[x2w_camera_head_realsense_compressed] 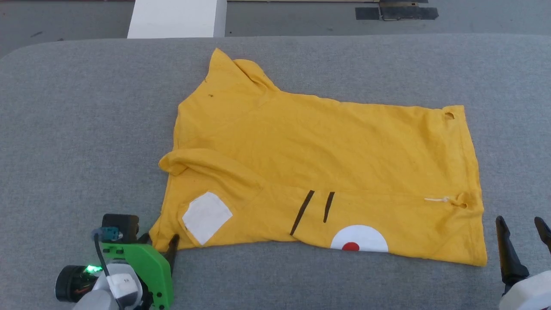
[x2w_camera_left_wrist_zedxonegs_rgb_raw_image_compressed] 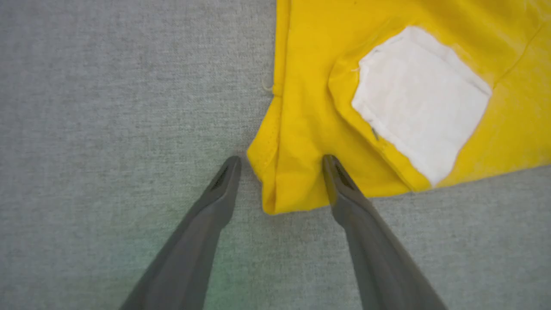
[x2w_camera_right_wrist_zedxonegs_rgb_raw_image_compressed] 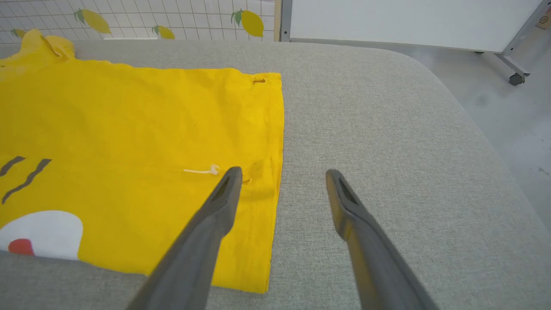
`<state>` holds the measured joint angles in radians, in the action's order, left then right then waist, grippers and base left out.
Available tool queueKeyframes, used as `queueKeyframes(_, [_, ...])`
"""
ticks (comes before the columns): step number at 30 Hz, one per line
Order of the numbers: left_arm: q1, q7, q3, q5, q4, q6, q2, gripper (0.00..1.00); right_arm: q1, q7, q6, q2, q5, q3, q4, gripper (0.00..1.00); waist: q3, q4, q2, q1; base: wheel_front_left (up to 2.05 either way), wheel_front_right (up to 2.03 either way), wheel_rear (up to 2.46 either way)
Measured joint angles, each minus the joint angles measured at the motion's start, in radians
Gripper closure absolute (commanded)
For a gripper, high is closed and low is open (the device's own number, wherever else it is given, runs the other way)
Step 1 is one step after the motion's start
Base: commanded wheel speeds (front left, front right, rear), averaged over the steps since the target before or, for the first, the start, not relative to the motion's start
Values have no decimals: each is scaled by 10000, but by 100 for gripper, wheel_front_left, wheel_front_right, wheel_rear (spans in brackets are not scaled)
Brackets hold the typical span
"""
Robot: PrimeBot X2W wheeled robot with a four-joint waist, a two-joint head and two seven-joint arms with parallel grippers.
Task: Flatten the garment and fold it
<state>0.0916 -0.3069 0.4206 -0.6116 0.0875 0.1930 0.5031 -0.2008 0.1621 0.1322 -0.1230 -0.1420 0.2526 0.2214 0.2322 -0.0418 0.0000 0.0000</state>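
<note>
- Our left end effector (x2w_camera_left_wrist_zedxonegs_rgb_raw_image_compressed: 282,160) holds its fingers apart, astride the shirt's (x2w_camera_head_realsense_compressed: 323,150) near left corner; whether they touch cloth we cannot tell.
- Our right end effector (x2w_camera_right_wrist_zedxonegs_rgb_raw_image_compressed: 283,171), also apart, hangs at the shirt's right hem, one finger over cloth, one over bare surface (x2w_camera_head_realsense_compressed: 86,129).
- The shirt's near edge cuts its white circle (x2w_camera_head_realsense_compressed: 361,236) in half.
- The shirt lies mid-surface, yellow, mostly flat, a sleeve folded over, with a white patch (x2w_camera_head_realsense_compressed: 206,216) and two dark stripes (x2w_camera_head_realsense_compressed: 302,213).
</note>
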Motion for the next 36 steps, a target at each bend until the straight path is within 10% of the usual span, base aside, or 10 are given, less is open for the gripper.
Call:
queueKeyframes(1, [79,-6,73,-69,102,-173,-12,80,24,27,0,-52,-2,-25,0,0,-1,-10,0,0,0,0,0])
queueKeyframes(2, [124,13,79,-153,161,-267,-40,100,53,56,0,-119,-2,-59,0,0,-9,-12,0,0,0,0,0])
queueKeyframes(18, [-175,1060,-362,-500,-677,-107,-328,100,1148,3501,0,-1476,-1538,-491,-1081,0,-18,150,0,-1,0,0,0])
queueKeyframes(31, [-87,922,-255,-395,-1191,159,-318,100,964,4554,-4,-1239,-2228,-640,-1891,0,632,524,0,0,0,0,0])
queueKeyframes(32, [-67,897,-253,-395,-1204,163,-318,100,981,4633,-6,-1260,-2282,-719,-1916,20,653,544,0,0,0,0,0])
queueKeyframes(33, [-41,871,-247,-393,-1223,167,-318,100,996,4738,-4,-1264,-2399,-717,-1931,82,673,567,-1,0,0,0,0])
queueKeyframes(34, [-25,869,-247,-384,-1235,198,-318,100,1026,4801,-6,-1262,-2483,-704,-1942,100,684,586,0,0,0,0,0])
queueKeyframes(36, [15,869,-251,-382,-1241,209,-318,100,1066,4819,-4,-1298,-2537,-755,-1952,100,669,600,0,0,0,0,0])
